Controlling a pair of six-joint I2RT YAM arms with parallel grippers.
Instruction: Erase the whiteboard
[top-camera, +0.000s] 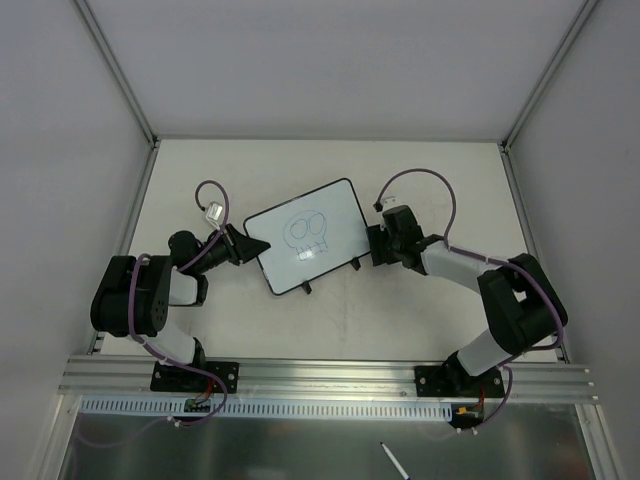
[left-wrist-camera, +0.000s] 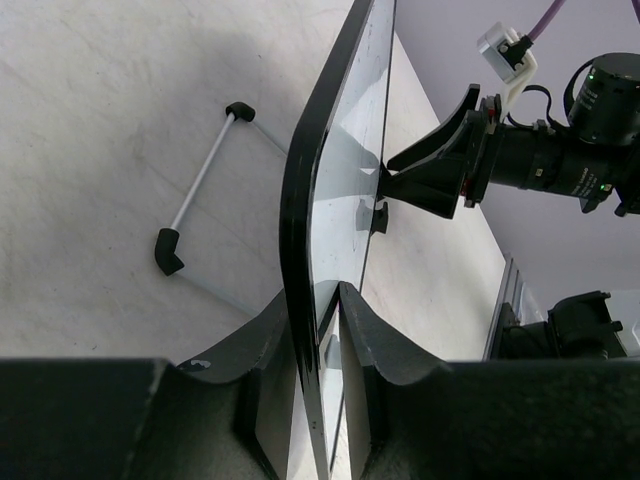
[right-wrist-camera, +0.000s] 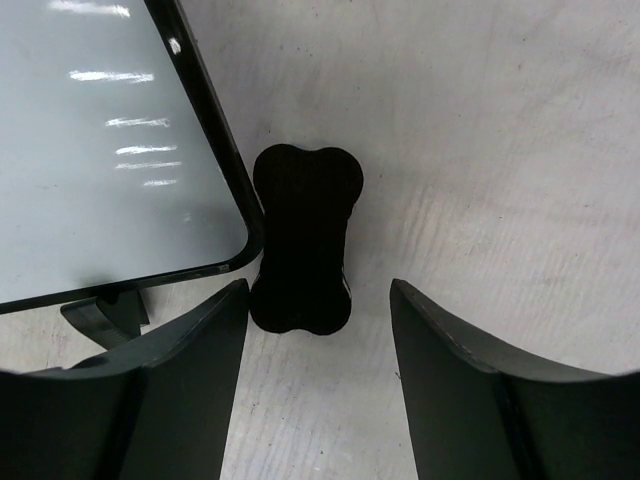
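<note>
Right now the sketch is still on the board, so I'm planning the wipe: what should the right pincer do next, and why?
Probably lower the right pincer and close on the black eraser: it hangs open over it, beside a corner of the whiteboard, while the left pincer grips its edge.

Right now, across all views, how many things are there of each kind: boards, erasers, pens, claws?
whiteboard: 1
eraser: 1
pen: 1
claws: 2, the left claw and the right claw
Total: 5
</note>
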